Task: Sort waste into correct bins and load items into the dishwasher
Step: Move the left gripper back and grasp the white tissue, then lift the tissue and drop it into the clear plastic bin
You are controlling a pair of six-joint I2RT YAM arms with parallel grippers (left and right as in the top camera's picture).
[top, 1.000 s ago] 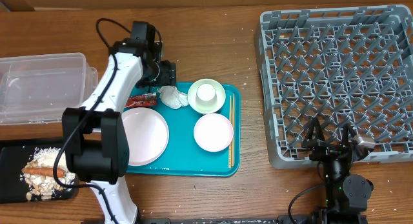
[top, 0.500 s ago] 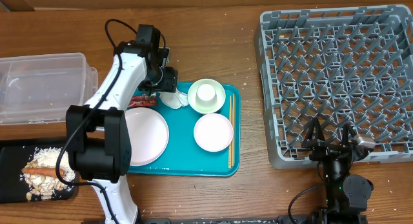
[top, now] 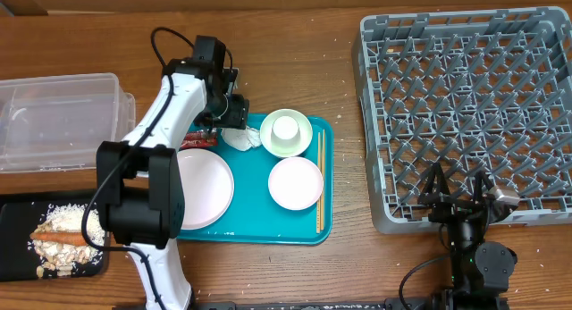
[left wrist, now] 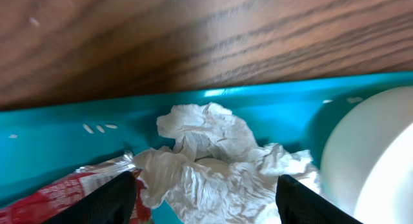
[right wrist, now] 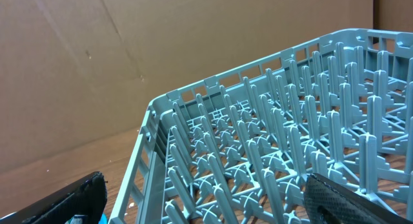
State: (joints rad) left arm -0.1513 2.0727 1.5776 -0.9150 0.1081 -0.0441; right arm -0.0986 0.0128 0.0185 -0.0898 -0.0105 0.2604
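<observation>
My left gripper [top: 228,121] is open at the back left of the teal tray [top: 326,180], its fingers either side of the crumpled white tissue [left wrist: 216,162] [top: 238,136]. The red wrapper [left wrist: 55,195] [top: 198,140] lies just left of the tissue. On the tray are the pink plate [top: 198,187], a white bowl [top: 295,182] and a pale bowl [top: 286,133] holding the small white cup [top: 285,128]. The black tray [top: 18,212] at the front left holds food scraps [top: 63,231] and the orange-brown stick. The clear tub [top: 55,118] is at the left. My right gripper [top: 460,198] is open at the grey dish rack's [top: 465,104] front edge.
Wooden chopsticks [top: 319,180] lie along the teal tray's right side. The rack's back left corner [right wrist: 151,111] shows in the right wrist view, with a cardboard wall behind it.
My left gripper has moved slightly down toward the tissue. The right arm has not moved.
</observation>
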